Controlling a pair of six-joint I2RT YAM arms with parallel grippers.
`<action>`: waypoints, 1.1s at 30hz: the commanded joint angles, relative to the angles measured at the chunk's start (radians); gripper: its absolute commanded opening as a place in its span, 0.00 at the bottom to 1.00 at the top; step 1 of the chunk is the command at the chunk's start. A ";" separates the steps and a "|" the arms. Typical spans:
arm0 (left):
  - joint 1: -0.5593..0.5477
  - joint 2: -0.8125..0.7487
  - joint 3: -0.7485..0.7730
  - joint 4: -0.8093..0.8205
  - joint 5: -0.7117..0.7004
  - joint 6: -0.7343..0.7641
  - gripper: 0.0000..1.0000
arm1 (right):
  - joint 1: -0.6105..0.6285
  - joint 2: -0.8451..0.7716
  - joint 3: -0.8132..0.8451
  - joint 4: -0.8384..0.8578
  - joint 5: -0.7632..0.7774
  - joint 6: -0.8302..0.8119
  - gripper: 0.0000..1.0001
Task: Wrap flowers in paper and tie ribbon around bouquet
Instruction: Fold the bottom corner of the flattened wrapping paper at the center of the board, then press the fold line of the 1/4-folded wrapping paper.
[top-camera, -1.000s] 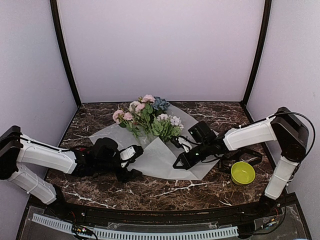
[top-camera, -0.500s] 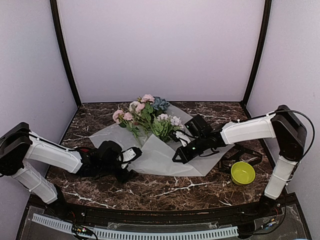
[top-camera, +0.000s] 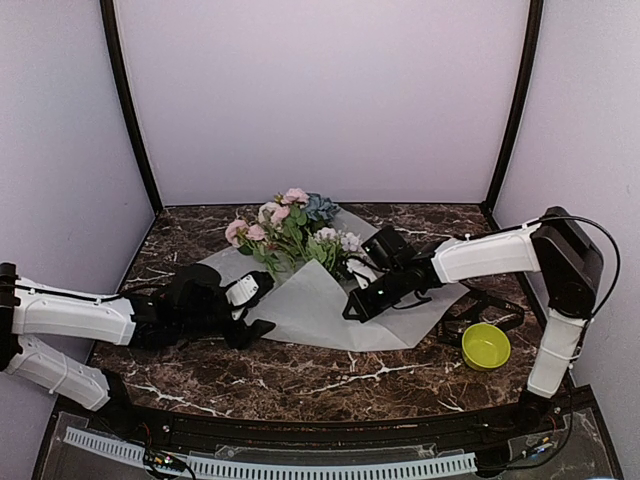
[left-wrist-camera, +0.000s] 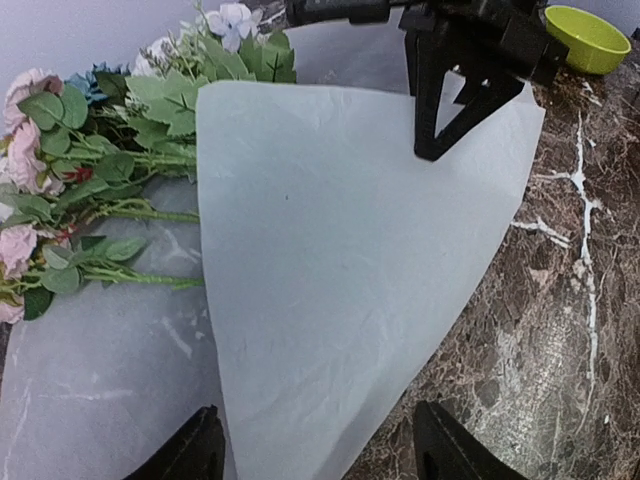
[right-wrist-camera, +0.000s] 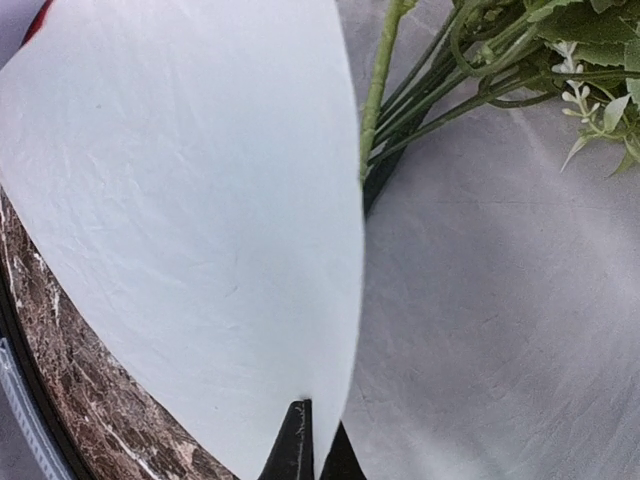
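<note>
At the far left, the left end effector (top-camera: 255, 308) lies low over the dark marbled bench (top-camera: 330, 375), its jaws spread wide and holding nothing. It has drawn back a little toward its own side over the past second. In its wrist view the lower tip of the paper (top-camera: 310, 315) sits between the two fingers, but neither finger closes on it.

Next comes the frosted white sheet, spread flat on the bench with the flowers (top-camera: 285, 230) lying on its far-left part. The pink, white and blue-grey heads point away from the arms. One side of the sheet is turned over as a flap (left-wrist-camera: 330, 250), which now covers most of the stems (right-wrist-camera: 400, 110). Only the leafy upper lengths show beyond its edge.

The right end effector (top-camera: 352, 310) is clenched on the edge of that flap, with the thin sheet pinched between its closed tips. Over the last second it has carried the edge a little toward the back, so the fold reaches further over the bunch than it did.

I judge the first wrap to be well under way but not finished. The left jaws look placed to pin or take the flap's lower tip. The ribbon cannot be picked out with certainty.

A green bowl (top-camera: 486, 346) stands well apart on the right.
</note>
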 joint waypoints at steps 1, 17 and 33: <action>-0.001 -0.097 0.016 -0.005 -0.012 0.094 0.67 | 0.001 0.027 0.062 -0.023 0.046 0.019 0.00; -0.074 0.283 0.296 -0.142 -0.101 0.118 0.59 | 0.004 0.057 0.101 -0.048 0.071 0.061 0.00; -0.039 0.403 0.204 -0.149 -0.213 -0.156 0.56 | 0.006 0.059 0.089 -0.037 0.068 0.081 0.00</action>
